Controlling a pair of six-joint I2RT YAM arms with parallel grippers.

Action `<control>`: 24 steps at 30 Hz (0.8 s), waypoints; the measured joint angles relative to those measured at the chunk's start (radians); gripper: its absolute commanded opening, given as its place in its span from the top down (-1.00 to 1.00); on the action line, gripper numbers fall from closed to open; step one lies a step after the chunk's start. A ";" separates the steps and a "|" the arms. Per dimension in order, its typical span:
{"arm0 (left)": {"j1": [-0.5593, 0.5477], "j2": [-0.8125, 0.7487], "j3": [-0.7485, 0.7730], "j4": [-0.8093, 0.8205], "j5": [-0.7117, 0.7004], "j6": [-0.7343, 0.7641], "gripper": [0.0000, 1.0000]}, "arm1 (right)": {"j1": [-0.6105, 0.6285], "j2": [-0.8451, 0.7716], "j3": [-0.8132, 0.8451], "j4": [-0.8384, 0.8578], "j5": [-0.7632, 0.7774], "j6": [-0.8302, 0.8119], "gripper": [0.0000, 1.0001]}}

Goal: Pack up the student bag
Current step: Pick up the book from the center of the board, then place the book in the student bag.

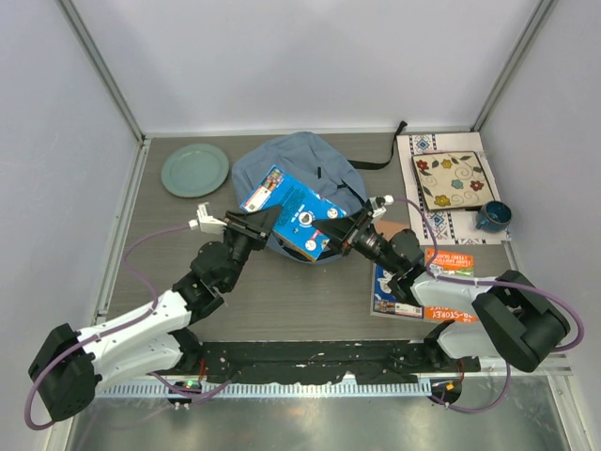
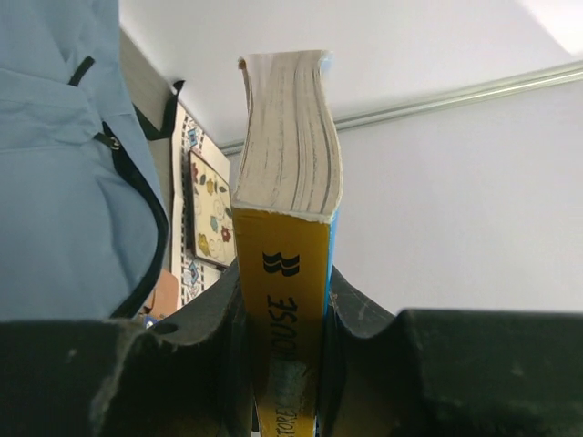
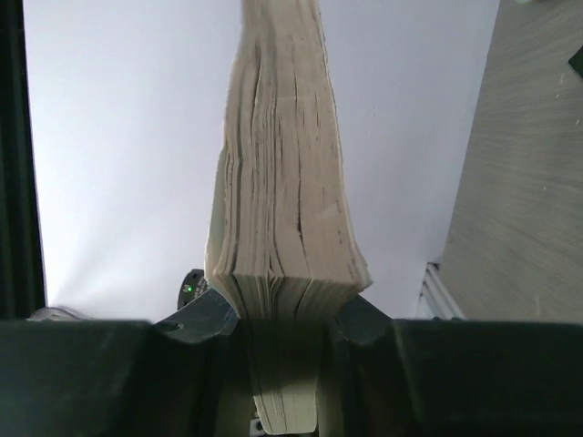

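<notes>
The student bag, light blue-grey with dark zippers, lies at the back middle of the table; it fills the left of the left wrist view. A thick blue-covered book with a yellow spine hangs tilted over the bag's front. My left gripper is shut on the book's spine end. My right gripper is shut on the opposite page edge, squeezing the cream pages. The bag's opening is hidden under the book.
A green plate sits back left. A patterned mat with a floral square plate and a blue mug stand back right. Flat picture books and an orange one lie under the right arm.
</notes>
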 measured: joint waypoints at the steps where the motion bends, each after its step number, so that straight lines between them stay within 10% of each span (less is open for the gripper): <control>1: 0.000 -0.006 -0.003 0.008 0.001 -0.010 1.00 | -0.001 0.000 -0.004 0.001 0.001 0.001 0.97; 4: -0.001 -0.028 -0.005 0.000 0.000 -0.015 0.84 | -0.001 0.000 -0.008 0.013 -0.005 -0.001 0.98; 8: -0.001 -0.043 -0.003 -0.057 0.012 -0.003 -0.58 | -0.012 -0.012 -0.022 0.003 -0.015 -0.016 0.98; 11: -0.001 -0.056 0.039 -0.199 0.030 0.050 -0.89 | -0.057 -0.097 -0.054 -0.106 -0.011 -0.057 0.98; 24: -0.008 0.297 0.533 -0.720 0.243 0.633 -0.99 | -0.138 -0.762 0.245 -1.318 0.507 -0.618 0.98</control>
